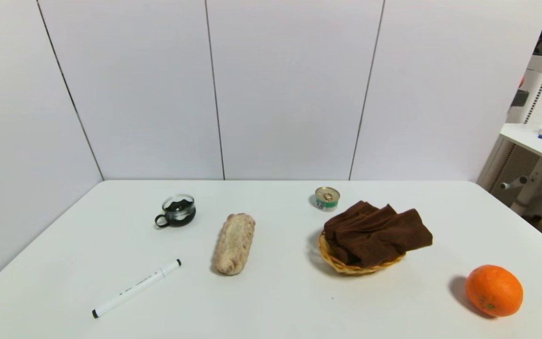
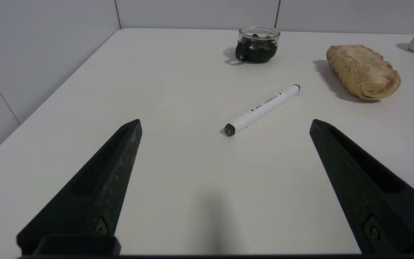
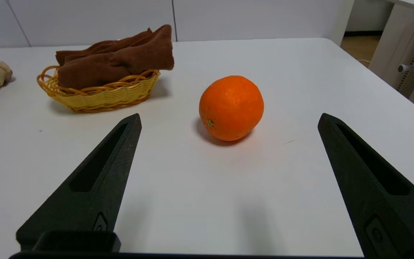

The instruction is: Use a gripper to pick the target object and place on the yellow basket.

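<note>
Orange (image 1: 494, 290) nearest; brown towel (image 1: 375, 232) fills yellow basket (image 1: 346, 266)

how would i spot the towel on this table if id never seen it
Look to the right half of the white table, where a yellow wicker basket sits. The brown towel lies folded on it, the only soft, dark cloth there, unlike the nearby tin or orange.

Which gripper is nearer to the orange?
Right. The right gripper is open with the orange just ahead of its fingertips; the left gripper faces the marker, far across the table.
</note>
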You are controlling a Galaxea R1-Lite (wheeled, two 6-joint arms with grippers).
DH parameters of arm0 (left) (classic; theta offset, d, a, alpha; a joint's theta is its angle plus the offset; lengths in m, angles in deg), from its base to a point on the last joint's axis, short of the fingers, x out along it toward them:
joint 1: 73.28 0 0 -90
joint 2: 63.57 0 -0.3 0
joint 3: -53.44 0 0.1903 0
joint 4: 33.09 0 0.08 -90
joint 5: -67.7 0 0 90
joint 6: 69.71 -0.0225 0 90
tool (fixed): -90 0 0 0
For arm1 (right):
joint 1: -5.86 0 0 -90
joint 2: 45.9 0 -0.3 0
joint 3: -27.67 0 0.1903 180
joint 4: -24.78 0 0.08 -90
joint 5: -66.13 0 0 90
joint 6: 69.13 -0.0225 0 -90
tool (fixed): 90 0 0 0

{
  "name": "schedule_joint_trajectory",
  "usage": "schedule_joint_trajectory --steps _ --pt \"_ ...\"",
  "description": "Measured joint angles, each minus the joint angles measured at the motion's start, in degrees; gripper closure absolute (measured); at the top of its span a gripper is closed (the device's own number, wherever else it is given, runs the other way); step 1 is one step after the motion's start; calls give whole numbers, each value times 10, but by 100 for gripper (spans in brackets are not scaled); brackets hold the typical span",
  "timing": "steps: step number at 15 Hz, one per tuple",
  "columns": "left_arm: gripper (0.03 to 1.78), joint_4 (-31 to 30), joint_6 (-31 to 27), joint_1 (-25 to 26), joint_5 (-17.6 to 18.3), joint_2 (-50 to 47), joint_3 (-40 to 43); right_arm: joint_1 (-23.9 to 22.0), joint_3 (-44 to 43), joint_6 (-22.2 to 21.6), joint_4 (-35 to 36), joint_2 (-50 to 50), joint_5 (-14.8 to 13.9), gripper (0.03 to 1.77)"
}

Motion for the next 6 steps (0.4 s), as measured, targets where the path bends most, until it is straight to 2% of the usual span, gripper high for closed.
schedule_joint_trajectory --steps 4,6 --pt "12 0 0 0 0 0 0 0 0 12 -1 -1 3 11" --pt "12 0 0 0 0 0 0 0 0 -6 0 -1 -3 11"
